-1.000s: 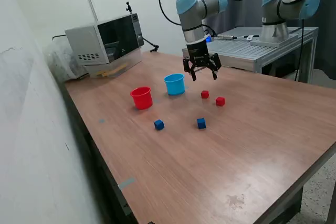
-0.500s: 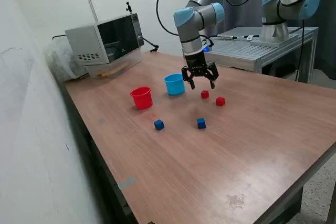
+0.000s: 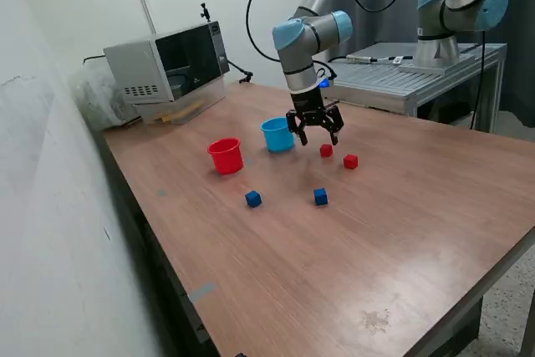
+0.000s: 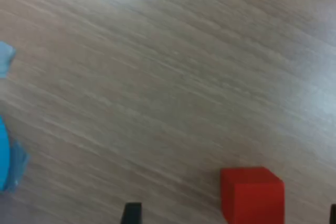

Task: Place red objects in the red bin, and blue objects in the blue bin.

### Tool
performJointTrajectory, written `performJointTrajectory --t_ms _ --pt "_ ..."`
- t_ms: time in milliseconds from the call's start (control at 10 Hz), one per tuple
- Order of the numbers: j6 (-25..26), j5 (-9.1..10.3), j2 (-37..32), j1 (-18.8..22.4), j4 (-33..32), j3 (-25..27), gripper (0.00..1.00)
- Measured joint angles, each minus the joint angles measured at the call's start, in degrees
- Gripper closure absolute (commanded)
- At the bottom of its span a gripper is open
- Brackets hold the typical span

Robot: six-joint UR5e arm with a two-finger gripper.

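My gripper [image 3: 314,135] is open, hanging low over the wooden table [image 3: 401,232], just above and behind one red cube [image 3: 326,150]. That cube also shows in the wrist view [image 4: 252,195], between my fingertips [image 4: 131,214]. A second red cube [image 3: 350,161] lies to its right in the exterior view. Two dark blue cubes [image 3: 253,198] [image 3: 320,196] lie nearer the front. The light blue cup [image 3: 277,134] stands just to the exterior view's left of my gripper; its edge shows in the wrist view [image 4: 4,156]. The red cup [image 3: 226,155] stands further left.
A microwave-like box [image 3: 167,68] stands at the table's back left in the exterior view. A second arm [image 3: 456,6] is mounted on a metal bench [image 3: 418,73] behind the table.
My gripper has come down and moved toward the exterior view's left, closer to the red cube and the light blue cup. It stays open. The cubes and cups have not moved.
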Motion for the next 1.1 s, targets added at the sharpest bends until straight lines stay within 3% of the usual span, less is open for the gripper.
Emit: performJointTrajectory --t_ms 500,600,1100 --pt "0.0 0.0 0.0 0.1 -0.3 1.1 0.0" --pt "0.0 -0.01 0.0 0.2 -0.3 1.2 1.0" --pt "0.0 0.34 0.0 0.6 -1.1 0.9 1.0"
